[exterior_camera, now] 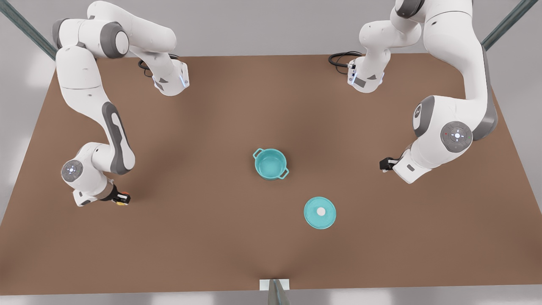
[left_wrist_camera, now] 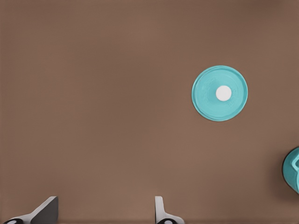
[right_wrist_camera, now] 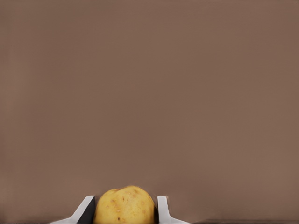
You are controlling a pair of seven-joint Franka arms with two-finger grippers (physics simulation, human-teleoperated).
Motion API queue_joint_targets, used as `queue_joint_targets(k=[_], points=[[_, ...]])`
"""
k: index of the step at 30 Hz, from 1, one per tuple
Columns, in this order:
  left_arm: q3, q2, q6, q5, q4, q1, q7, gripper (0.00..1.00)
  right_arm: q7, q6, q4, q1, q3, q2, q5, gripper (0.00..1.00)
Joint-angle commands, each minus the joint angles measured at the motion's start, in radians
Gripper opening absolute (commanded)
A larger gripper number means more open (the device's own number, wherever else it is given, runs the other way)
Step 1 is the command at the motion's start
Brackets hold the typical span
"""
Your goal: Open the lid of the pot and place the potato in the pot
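The teal pot [exterior_camera: 271,164] stands uncovered at the table's middle, its inside teal; its rim [left_wrist_camera: 293,169] also shows in the left wrist view. The pot lid [exterior_camera: 320,212] [left_wrist_camera: 219,93] lies flat on the table, white knob up, nearer the front edge and apart from the pot. The potato [right_wrist_camera: 124,205] [exterior_camera: 121,203] sits between the fingers of my right gripper [right_wrist_camera: 124,212] [exterior_camera: 122,198], which is shut on it low at the front view's left. My left gripper [exterior_camera: 384,164] [left_wrist_camera: 103,214] hangs open at the front view's right, holding nothing.
The brown table [exterior_camera: 211,237] has open surface between the potato and the pot. Black cables [exterior_camera: 341,58] lie near the arm bases at the back. A white bracket [exterior_camera: 274,284] sits at the middle of the front edge.
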Motion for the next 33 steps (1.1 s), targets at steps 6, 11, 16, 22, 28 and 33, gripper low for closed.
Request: queue_joint_targets(k=[6,11,16,22,28,33], points=[[0.0,-0.001,0.0,0.001,-0.001,0.002,0.023,1.0,0.437,-0.159,0.006,0.096,0.049,-0.071,-0.007,0.52],[0.0,-0.001,0.0,0.002,-0.001,0.003,0.023,1.0,0.702,-0.187,0.017,0.178,0.118,-0.087,-0.006,0.52],[0.0,-0.001,0.0,0.002,-0.001,0.003,0.023,1.0,1.017,-0.236,0.039,0.237,0.249,-0.107,-0.007,0.52],[0.0,0.005,-0.004,0.001,-0.004,0.002,0.021,1.0,1.356,-0.235,0.08,0.437,0.319,-0.102,-0.007,0.52],[0.0,0.007,-0.017,-0.001,-0.007,-0.001,0.017,1.0,1.545,-0.245,0.278,0.635,0.316,0.016,-0.007,0.52],[0.008,0.037,-0.114,-0.007,0.004,0.048,0.025,1.0,1.56,-0.242,0.364,0.684,0.31,0.146,-0.018,0.52]])
